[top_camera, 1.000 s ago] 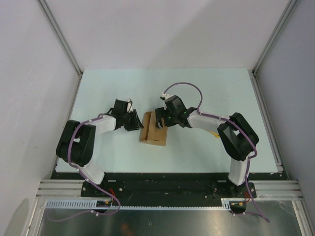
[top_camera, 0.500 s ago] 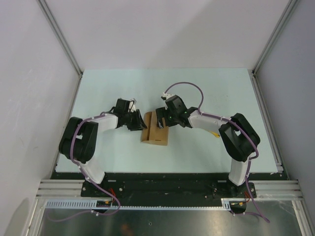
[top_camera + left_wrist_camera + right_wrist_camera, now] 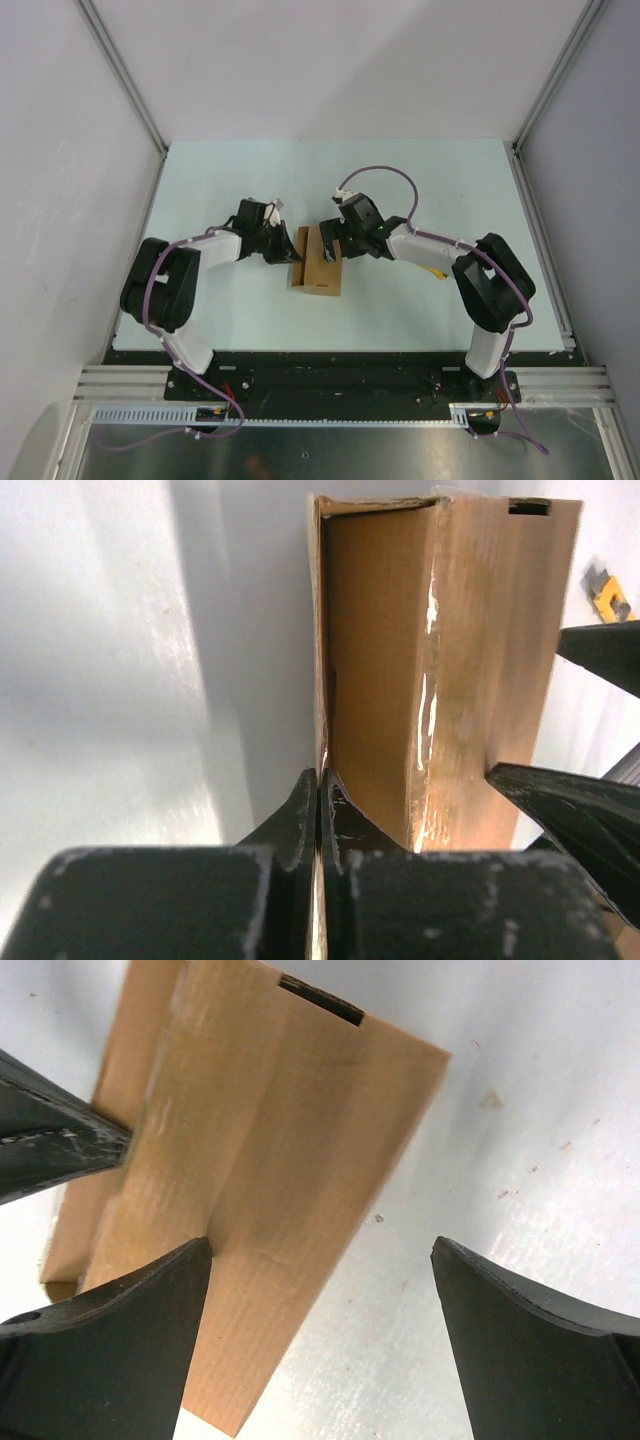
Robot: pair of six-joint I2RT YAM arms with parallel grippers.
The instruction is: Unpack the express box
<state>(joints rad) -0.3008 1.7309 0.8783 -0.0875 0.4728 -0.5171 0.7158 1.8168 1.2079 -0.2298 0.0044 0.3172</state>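
Inside express box (image 3: 320,275), contents indiscernible.

Matt brown cardboard express box (image 3: 470,660) with glossy streaks, scuffed matt black plastic left end effector (image 3: 320,782), smooth table (image 3: 120,680)

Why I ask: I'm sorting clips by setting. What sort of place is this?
Probably a lab robot test cell: a pale table boxed in by white panels on aluminium posts, two robot arms bolted at its near edge, with one express box between them.
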